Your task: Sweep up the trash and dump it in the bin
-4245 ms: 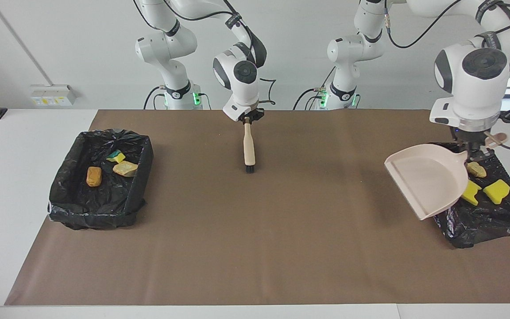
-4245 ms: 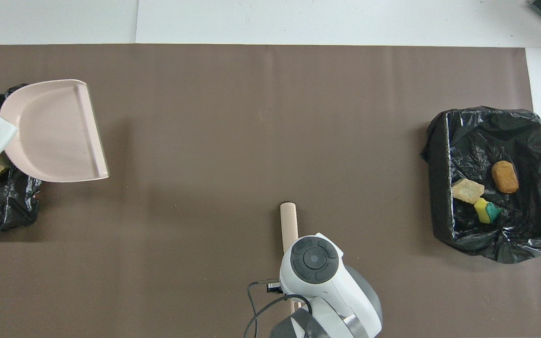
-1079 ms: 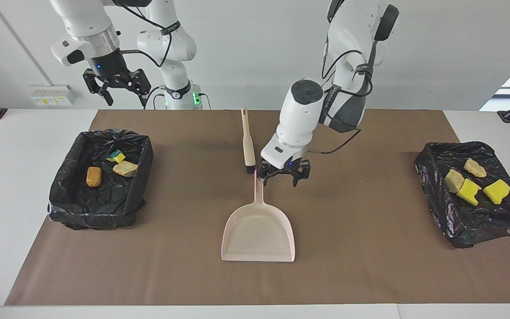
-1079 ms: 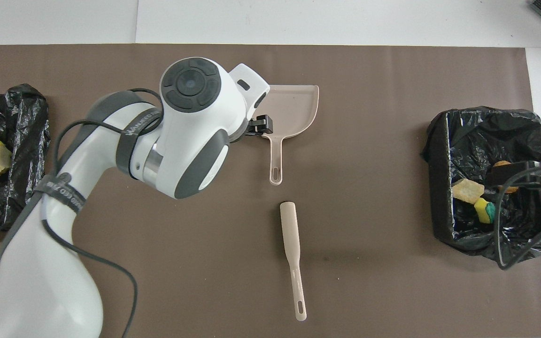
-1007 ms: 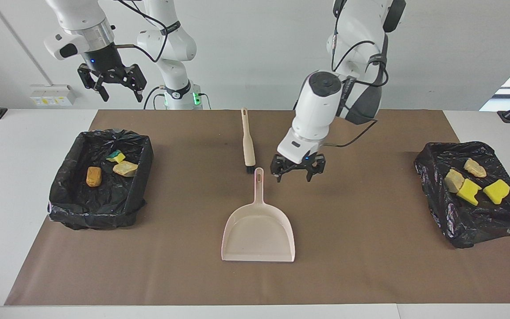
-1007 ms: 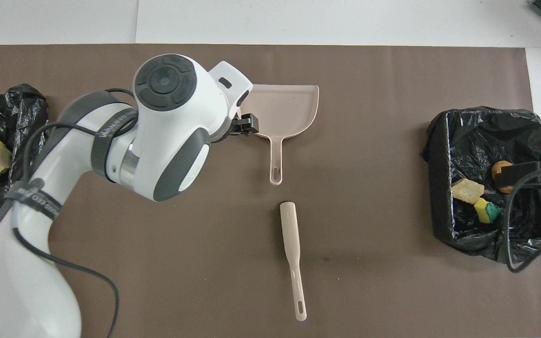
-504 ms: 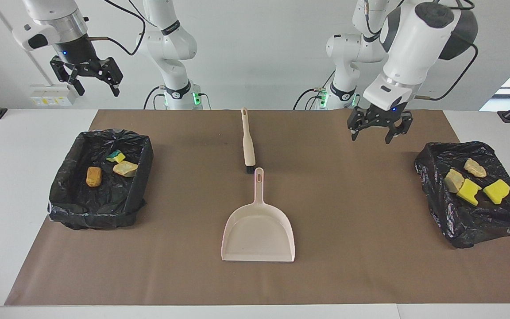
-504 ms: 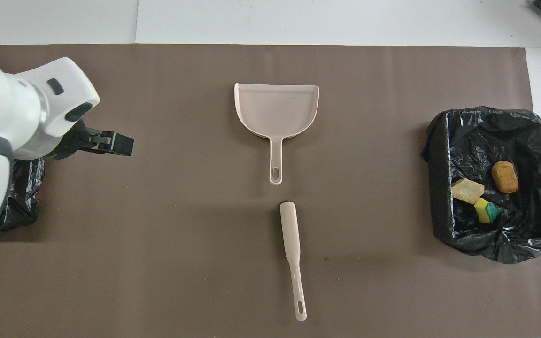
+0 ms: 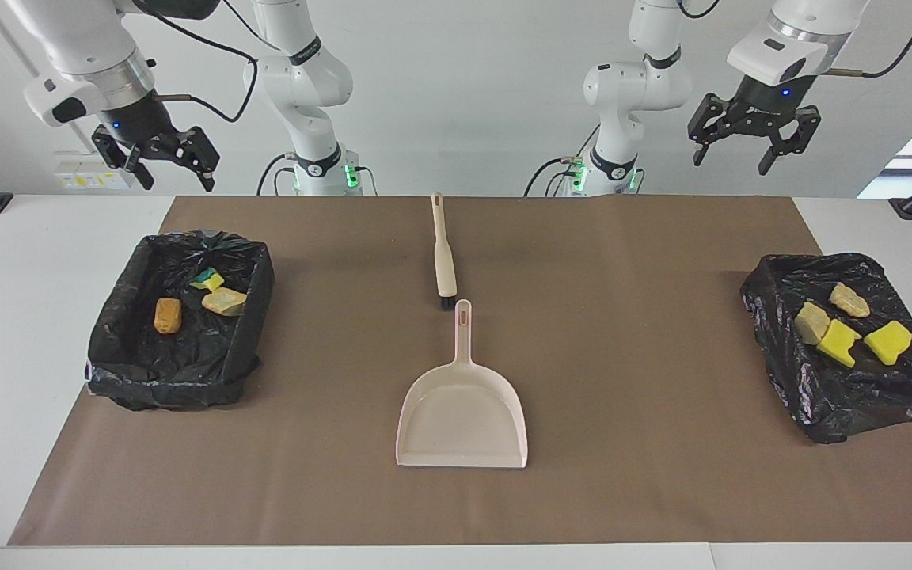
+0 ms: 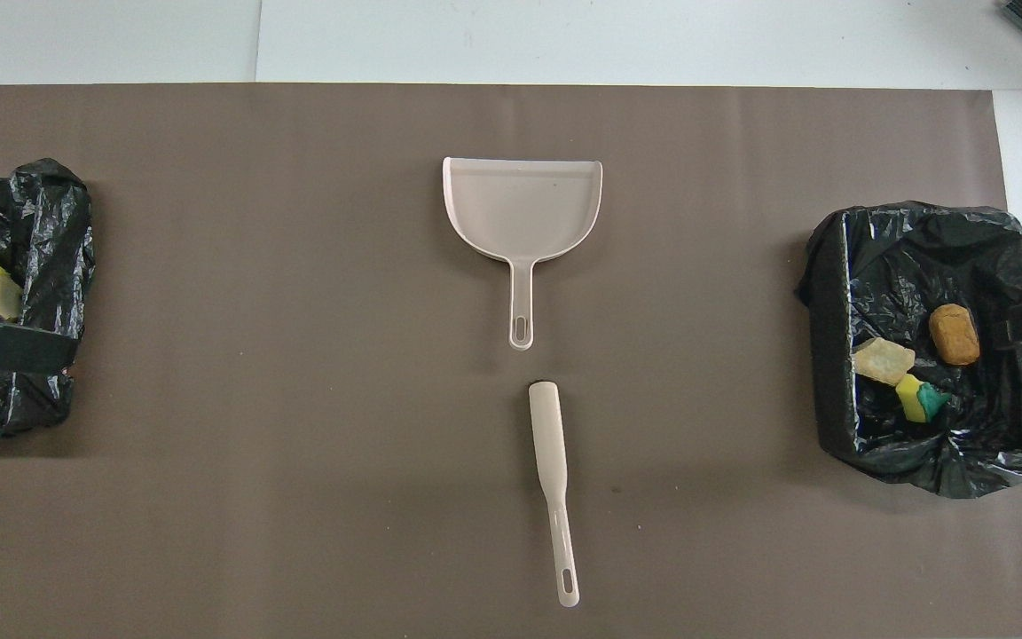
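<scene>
All the trash lies in two black-lined bins. The bin [image 9: 119,360] at the right arm's end holds an orange-brown lump [image 9: 168,314], a tan piece [image 9: 224,302] and a green-backed yellow sponge [image 9: 207,279]. The bin [image 9: 844,412] at the left arm's end holds several yellow and tan pieces [image 9: 837,342]. The pink dustpan [image 9: 462,416] and the brush [image 9: 444,261] lie on the mat mid-table, the dustpan's handle end close to the brush's bristles. My left gripper [image 9: 731,162] is open, empty and raised high over the table's edge near its bin. My right gripper [image 9: 173,176] is open, empty and raised near the other bin.
A brown mat [image 9: 622,475] covers the table between the bins. Both bins also show in the overhead view, one at the right arm's end [image 10: 830,293] and one at the left arm's end [image 10: 58,204]. The dustpan [image 10: 522,204] lies farther from the robots than the brush [image 10: 551,453].
The brush and dustpan were set down mid-table and let go. Over the last half second my left gripper rose and drew back toward its own end. My right gripper barely moved.
</scene>
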`<state>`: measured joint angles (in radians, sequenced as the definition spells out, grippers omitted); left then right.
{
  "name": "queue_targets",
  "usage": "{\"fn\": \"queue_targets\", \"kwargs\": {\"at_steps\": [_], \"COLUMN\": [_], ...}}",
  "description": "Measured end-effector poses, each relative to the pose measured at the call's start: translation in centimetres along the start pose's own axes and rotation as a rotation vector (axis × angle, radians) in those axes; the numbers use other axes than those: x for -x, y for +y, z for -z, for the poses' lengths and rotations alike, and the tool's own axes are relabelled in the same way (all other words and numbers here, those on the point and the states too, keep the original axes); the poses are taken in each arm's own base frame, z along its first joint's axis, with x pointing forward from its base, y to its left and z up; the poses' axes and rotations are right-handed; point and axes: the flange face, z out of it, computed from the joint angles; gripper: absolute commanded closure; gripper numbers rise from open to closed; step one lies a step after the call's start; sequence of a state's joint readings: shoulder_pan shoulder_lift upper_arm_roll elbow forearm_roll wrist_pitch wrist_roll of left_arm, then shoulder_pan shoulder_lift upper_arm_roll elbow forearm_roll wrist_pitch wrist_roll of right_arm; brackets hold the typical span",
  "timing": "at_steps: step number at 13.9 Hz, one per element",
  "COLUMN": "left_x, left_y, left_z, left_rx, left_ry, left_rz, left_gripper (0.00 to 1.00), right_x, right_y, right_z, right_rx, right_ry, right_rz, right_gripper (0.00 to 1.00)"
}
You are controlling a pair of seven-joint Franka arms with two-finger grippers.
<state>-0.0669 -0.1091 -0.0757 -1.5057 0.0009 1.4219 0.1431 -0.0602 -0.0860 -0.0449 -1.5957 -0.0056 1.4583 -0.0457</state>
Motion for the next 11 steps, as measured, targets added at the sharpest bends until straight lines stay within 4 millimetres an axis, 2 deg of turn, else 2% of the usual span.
{"fn": "queue_targets", "kwargs": {"at_steps": [5, 11], "left_x": [-2.2, -1.5], "left_y": [-2.2, -2.9], "left_z": [0.6, 1.5], "left_rx": [0.020, 0.019], "left_ry": [-0.063, -0.053], "left_rz": [0.018, 0.034], "left_gripper": [0.00, 0.00], "right_x": [0.5, 0.5], "right_y": [0.1, -0.3], "right_z": [0.5, 0.8], "right_rx": [-0.001, 0.001], "right_ry": [0.000, 0.012], "right_rz": [0.041, 0.048], "right_gripper": [0.00, 0.00]}}
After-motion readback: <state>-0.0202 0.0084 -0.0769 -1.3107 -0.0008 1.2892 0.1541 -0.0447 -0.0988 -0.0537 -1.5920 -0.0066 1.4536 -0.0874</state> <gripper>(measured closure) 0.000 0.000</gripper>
